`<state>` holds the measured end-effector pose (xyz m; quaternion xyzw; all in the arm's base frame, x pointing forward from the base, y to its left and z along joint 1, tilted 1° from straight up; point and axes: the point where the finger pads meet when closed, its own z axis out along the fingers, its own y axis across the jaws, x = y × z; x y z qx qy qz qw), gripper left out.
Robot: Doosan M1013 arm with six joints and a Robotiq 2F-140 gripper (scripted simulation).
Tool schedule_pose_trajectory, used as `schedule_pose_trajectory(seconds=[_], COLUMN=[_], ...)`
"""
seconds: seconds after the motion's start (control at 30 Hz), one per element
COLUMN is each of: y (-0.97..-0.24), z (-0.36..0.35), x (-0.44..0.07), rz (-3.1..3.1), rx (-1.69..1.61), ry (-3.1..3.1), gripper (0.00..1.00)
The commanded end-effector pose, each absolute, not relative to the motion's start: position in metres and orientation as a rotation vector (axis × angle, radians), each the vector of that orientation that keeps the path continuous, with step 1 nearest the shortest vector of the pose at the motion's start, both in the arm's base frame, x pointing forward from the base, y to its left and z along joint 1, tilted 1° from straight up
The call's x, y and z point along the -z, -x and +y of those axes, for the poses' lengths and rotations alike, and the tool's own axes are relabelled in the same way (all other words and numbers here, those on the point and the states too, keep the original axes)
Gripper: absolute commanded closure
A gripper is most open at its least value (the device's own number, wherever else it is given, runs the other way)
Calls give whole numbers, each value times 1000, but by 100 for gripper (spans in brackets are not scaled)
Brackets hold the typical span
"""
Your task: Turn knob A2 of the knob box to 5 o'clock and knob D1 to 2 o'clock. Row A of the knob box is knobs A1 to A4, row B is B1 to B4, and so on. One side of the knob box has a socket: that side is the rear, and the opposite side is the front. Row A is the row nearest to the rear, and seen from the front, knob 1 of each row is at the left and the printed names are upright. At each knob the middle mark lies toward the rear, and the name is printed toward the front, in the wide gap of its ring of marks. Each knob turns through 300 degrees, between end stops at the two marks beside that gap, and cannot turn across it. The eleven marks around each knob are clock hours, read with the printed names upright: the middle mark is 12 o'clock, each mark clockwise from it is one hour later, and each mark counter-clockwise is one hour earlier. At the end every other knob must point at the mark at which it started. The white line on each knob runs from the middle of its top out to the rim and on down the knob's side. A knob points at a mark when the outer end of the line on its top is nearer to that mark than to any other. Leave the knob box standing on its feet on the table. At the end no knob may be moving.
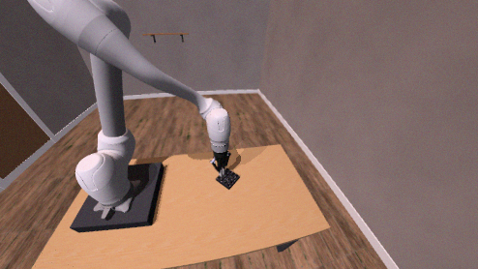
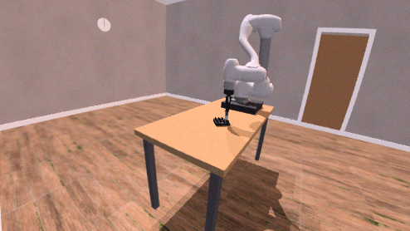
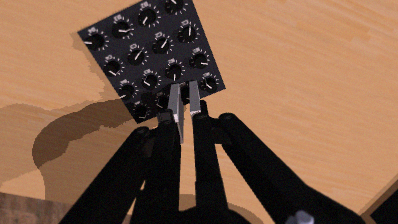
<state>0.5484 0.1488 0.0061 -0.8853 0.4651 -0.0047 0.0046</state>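
Square black knob box with sixteen white-lined round knobs, standing on the tan wooden counter, skewed, at 12 o'clock from the black two-finger gripper. Jaws nearly closed on one near-edge knob.

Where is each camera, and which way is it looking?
Top: sits high up to one side of the robot, looking down at the table; shows the arm, its base and the claw over the knob box.
Exterior: stands out in the room, looking across at the table; shows the whole robot, small.
Wrist: rides on the arm's end, looking down past the claw, closed on a knob at the edge of the knob box.
Top and exterior both show the table, box and arm.
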Motion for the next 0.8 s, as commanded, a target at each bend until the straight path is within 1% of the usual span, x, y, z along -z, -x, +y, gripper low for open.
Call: schedule_pose_trajectory(seconds=[0.0,0.77], y=[-548,-548], z=[149,149], x=[-6,-6], rz=[1530,2190], rx=[18,15], ry=[2736,2239], gripper=[95,95])
